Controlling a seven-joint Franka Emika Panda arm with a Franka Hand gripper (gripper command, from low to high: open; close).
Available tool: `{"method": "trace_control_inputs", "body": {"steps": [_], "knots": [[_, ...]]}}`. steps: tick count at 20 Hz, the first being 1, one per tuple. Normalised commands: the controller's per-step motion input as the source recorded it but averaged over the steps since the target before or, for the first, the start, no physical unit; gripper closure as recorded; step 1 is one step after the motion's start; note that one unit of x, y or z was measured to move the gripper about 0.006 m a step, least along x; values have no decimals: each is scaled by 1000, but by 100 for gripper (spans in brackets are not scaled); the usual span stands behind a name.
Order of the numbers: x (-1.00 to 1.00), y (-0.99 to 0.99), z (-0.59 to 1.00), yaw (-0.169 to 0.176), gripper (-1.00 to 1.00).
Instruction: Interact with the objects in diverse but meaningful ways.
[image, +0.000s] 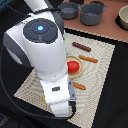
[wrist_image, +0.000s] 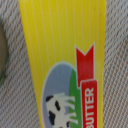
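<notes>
The arm is hanging low over the woven mat (image: 102, 60), its bulk hiding the end effector in the exterior view, so I cannot tell how far open it is or whether it has hold of anything. The wrist view is filling with the yellow butter box (wrist_image: 62, 50), lying on the mat directly beneath. Judging by that, a grasp is only being lined up. Moving toward the exterior view's right, a red tomato (image: 74, 66) is sitting on the tan plate (image: 85, 69), a brown sausage stick (image: 81, 47) lying beyond, and grey pots (image: 93, 14) are standing on the surface behind, close together, obstructing nothing.
</notes>
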Motion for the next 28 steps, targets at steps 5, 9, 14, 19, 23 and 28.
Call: {"method": "trace_control_inputs", "body": {"steps": [5, 9, 14, 19, 23, 28], "knots": [[113, -147, -29, 0, 100], [36, -171, 60, -6, 100], [-65, -122, 655, -110, 100], [-436, 19, 962, -165, 100], [-436, 119, 967, -125, 100], [-558, 327, 874, -49, 100]]}}
